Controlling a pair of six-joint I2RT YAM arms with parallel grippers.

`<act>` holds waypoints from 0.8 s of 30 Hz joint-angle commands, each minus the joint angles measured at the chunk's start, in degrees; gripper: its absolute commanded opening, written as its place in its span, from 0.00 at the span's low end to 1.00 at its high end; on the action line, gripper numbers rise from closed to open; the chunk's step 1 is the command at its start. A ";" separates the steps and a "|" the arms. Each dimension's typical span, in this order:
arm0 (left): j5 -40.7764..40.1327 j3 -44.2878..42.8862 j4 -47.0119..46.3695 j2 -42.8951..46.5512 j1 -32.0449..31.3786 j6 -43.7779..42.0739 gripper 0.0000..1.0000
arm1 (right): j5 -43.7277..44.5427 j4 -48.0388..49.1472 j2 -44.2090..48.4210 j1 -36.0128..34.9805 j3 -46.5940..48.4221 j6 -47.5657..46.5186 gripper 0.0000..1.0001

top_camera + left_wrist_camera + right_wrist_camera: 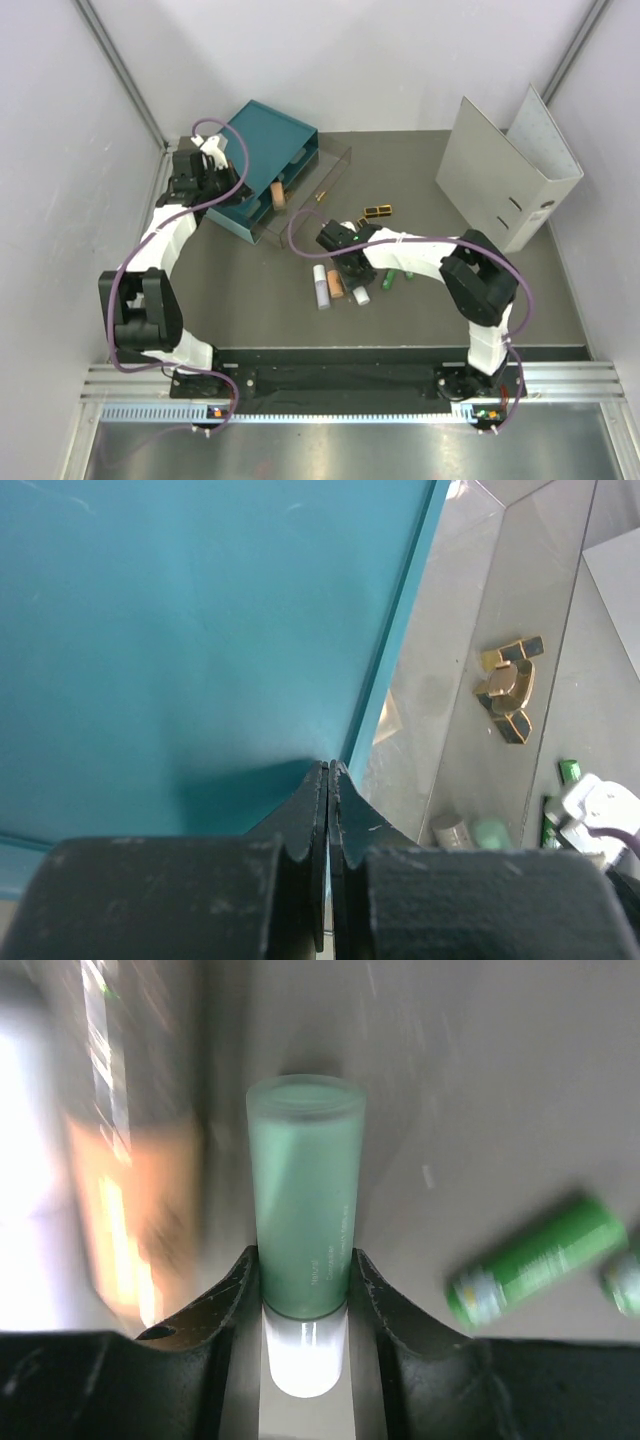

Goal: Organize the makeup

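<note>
In the right wrist view my right gripper [303,1260] is shut on a pale green tube [305,1180], with a finger touching each side just above its white cap. The tube points away from the camera, over the table. A bright green tube [540,1260] lies to its right and a blurred peach tube [130,1220] to its left. From above, the right gripper [350,268] sits among the loose makeup: a white tube [321,285], a peach tube [335,285] and two black-and-gold cases [378,211]. My left gripper [328,772] is shut on nothing, over the teal drawer box [262,160].
The drawer box has a clear drawer [310,190] pulled out, with a peach item [278,195] inside. A large grey binder [505,175] stands open at the back right. One more bright green tube lies under the right forearm.
</note>
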State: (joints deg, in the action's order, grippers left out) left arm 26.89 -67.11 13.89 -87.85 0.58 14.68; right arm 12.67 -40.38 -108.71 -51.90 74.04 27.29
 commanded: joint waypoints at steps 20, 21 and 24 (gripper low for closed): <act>-0.71 7.70 6.59 3.30 -0.40 -0.70 0.00 | -12.48 -1.29 1.31 -4.00 37.84 -2.43 0.00; -0.53 7.70 6.50 3.48 -0.32 -0.70 0.00 | -15.10 -0.32 0.61 -3.39 38.45 -1.37 0.00; -0.26 7.87 6.33 3.74 -0.32 -0.70 0.00 | -21.16 5.65 -0.98 -0.14 38.81 3.81 0.00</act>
State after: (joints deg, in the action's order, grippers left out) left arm 25.93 -62.26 10.72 -83.99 0.67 14.85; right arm 0.71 -43.44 -107.44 -55.27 110.30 24.69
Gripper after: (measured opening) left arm 0.010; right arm 0.321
